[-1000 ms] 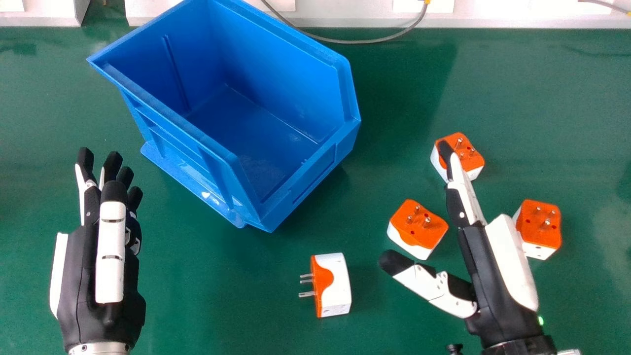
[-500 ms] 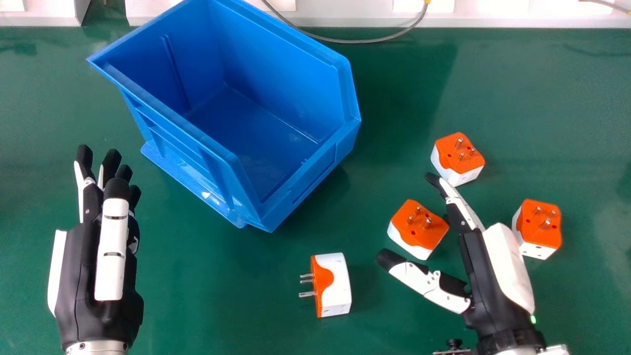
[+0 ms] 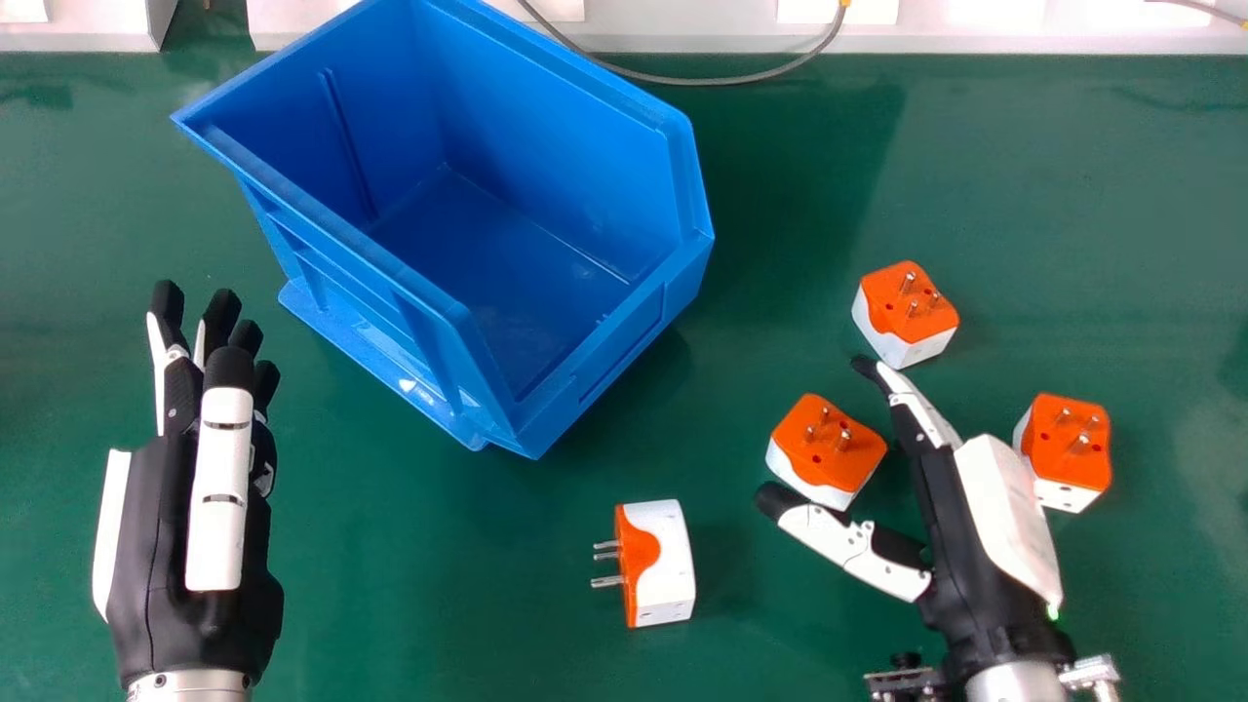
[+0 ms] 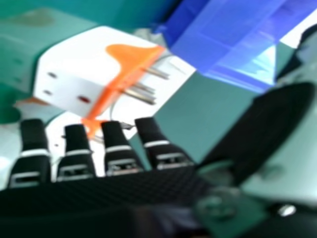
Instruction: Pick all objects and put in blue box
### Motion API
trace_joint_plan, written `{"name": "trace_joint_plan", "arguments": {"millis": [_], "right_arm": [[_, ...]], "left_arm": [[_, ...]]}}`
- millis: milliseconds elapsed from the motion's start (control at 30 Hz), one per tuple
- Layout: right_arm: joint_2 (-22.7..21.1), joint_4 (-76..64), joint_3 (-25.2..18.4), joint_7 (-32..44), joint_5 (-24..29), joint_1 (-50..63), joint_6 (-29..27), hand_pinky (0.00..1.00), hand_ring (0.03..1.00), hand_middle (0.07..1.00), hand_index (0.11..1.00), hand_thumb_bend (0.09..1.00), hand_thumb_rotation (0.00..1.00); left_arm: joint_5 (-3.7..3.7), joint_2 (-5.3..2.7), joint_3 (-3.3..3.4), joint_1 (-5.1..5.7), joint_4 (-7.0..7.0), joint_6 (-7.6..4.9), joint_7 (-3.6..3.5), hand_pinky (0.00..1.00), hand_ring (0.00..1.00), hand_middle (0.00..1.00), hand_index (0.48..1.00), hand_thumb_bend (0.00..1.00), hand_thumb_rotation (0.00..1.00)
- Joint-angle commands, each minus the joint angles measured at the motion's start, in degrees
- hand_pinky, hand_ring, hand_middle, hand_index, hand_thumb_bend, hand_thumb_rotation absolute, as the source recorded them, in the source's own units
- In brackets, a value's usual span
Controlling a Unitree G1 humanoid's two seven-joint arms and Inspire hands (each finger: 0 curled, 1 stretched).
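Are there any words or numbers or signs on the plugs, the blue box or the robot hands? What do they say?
There are none that can be read.
Plug on its side: pins and tiny holes, no readable letters.
Three plugs with pins up: nothing readable.
Blue box: nothing readable.
Left hand and right hand: nothing readable.
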Motion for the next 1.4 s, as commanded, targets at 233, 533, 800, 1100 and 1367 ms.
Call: {"name": "trace_joint_plan", "arguments": {"millis": [233, 533, 800, 1100, 1367], "right_arm": [[-0.58, 0.68, 0.34, 0.25, 0.71, -1.63, 3.46, 0.81, 0.900, 0.913, 0.890, 0.592, 0.69], [-0.78, 2.29, 1.55, -0.66, -0.25, -2.08, 6.74, 0.81, 0.894, 0.904, 0.876, 0.577, 0.58], [-2.85, 1.40, 4.91, -2.14, -5.77, -2.23, 11.58, 0.79, 0.874, 0.882, 0.858, 0.577, 0.45], [-3.72, -2.54, 7.51, -0.37, -10.40, -2.23, 20.18, 0.75, 0.840, 0.850, 0.829, 0.583, 0.36], [-3.86, -8.83, 8.25, 5.03, -12.04, -1.96, 28.05, 0.73, 0.831, 0.842, 0.815, 0.559, 0.31]], "left_arm": [[-0.80, 0.73, 0.50, 0.51, -1.89, -0.30, -0.40, 1.00, 1.00, 0.99, 0.997, 0.56, 0.78], [-1.13, 0.68, 0.28, 1.28, -3.56, 0.85, 0.02, 1.00, 1.00, 1.00, 0.992, 0.52, 0.79], [-1.50, 0.53, 0.26, 0.88, -3.68, 1.07, -0.07, 1.00, 1.00, 1.00, 1.000, 0.50, 0.79], [-2.07, 0.50, 0.40, 0.64, -3.70, 1.07, -0.11, 1.00, 1.00, 0.99, 0.982, 0.51, 0.78], [-2.12, 0.37, 0.28, 0.78, -4.33, 1.56, 0.10, 1.00, 1.00, 1.00, 0.997, 0.53, 0.78]]}}
